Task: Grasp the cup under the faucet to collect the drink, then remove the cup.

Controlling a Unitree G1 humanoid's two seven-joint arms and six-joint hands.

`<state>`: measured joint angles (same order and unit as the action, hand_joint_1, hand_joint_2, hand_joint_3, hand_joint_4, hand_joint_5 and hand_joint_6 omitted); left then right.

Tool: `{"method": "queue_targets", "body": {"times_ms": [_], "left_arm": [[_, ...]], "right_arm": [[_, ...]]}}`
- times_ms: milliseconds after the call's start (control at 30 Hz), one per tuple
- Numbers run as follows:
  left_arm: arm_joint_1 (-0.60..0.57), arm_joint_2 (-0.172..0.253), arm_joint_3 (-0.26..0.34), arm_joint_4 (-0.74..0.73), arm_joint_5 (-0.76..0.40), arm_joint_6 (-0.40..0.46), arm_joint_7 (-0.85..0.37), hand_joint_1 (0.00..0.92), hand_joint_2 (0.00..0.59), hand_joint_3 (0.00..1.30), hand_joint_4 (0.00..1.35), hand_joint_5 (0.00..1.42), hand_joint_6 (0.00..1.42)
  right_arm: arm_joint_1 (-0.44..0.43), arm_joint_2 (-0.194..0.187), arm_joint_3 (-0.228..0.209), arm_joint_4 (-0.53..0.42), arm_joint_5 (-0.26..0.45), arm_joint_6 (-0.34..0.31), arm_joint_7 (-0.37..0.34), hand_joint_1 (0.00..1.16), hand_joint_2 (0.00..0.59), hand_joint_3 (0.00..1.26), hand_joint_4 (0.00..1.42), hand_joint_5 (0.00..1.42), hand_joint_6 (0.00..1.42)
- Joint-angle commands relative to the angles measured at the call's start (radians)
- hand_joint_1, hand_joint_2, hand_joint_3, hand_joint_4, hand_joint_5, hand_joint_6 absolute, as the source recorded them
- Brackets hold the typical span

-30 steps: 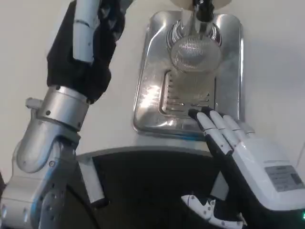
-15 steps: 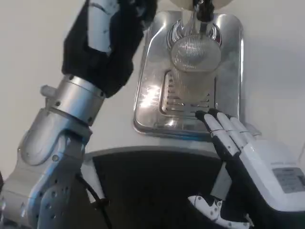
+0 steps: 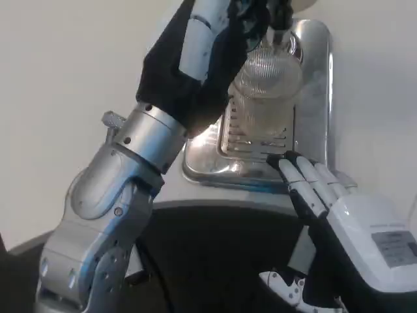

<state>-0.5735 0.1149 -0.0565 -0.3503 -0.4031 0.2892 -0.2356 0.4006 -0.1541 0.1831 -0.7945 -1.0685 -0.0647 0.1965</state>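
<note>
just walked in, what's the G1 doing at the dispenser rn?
A clear ribbed cup stands on the metal drip tray under the faucet. The left hand is raised at the top of the head view, beside the cup and near the faucet; whether it touches either is not clear. The right hand lies at the near edge of the tray, fingers stretched toward the cup's base, holding nothing. The cup is not yet grasped.

Left hand (image 3: 208,59) blocks cup (image 3: 264,98) from left
</note>
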Motion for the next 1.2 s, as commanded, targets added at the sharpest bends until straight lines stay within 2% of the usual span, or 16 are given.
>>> {"method": "queue_targets", "body": {"times_ms": [33, 233, 467, 700, 867, 1000, 1100, 1200], "left_arm": [[-0.004, -0.001, -0.013, 0.019, 0.011, -0.024, -0.046, 0.000, 0.190, 0.00, 0.00, 0.00, 0.00], [-0.017, 0.006, -0.025, 0.032, 0.039, -0.049, -0.081, 0.000, 0.186, 0.00, 0.00, 0.00, 0.00], [-0.037, 0.072, -0.051, 0.069, 0.127, -0.088, -0.137, 0.000, 0.188, 0.00, 0.00, 0.00, 0.00], [-0.054, 0.164, -0.132, 0.086, 0.347, -0.230, -0.174, 0.000, 0.197, 0.00, 0.00, 0.00, 0.00], [-0.063, 0.202, -0.157, 0.099, 0.447, -0.295, -0.186, 0.000, 0.198, 0.00, 0.00, 0.00, 0.00], [-0.080, 0.244, -0.184, 0.127, 0.556, -0.403, -0.184, 0.000, 0.198, 0.00, 0.00, 0.00, 0.00], [-0.084, 0.261, -0.197, 0.137, 0.618, -0.453, -0.177, 0.000, 0.198, 0.00, 0.00, 0.00, 0.00], [-0.074, 0.290, -0.211, 0.139, 0.717, -0.520, -0.156, 0.000, 0.207, 0.00, 0.00, 0.00, 0.00]], "right_arm": [[0.029, -0.012, -0.011, -0.020, 0.013, -0.013, -0.021, 0.59, 0.357, 0.06, 0.01, 0.05, 0.06], [0.049, -0.013, -0.023, -0.024, 0.018, -0.008, -0.028, 0.58, 0.357, 0.06, 0.01, 0.05, 0.06], [0.050, 0.004, -0.015, -0.038, 0.010, 0.001, -0.024, 0.57, 0.364, 0.06, 0.01, 0.05, 0.06], [0.035, 0.022, -0.016, -0.040, 0.011, 0.016, -0.010, 0.56, 0.362, 0.06, 0.01, 0.05, 0.06], [0.029, 0.027, -0.018, -0.044, 0.010, 0.019, -0.005, 0.53, 0.370, 0.06, 0.02, 0.05, 0.07], [0.031, 0.040, -0.023, -0.045, 0.021, 0.032, -0.008, 0.53, 0.362, 0.06, 0.03, 0.06, 0.08], [0.022, 0.061, -0.021, -0.041, 0.033, 0.057, -0.007, 0.53, 0.360, 0.06, 0.03, 0.06, 0.08], [0.010, 0.098, -0.023, -0.038, 0.070, 0.091, -0.017, 0.56, 0.322, 0.06, 0.04, 0.07, 0.09]]}}
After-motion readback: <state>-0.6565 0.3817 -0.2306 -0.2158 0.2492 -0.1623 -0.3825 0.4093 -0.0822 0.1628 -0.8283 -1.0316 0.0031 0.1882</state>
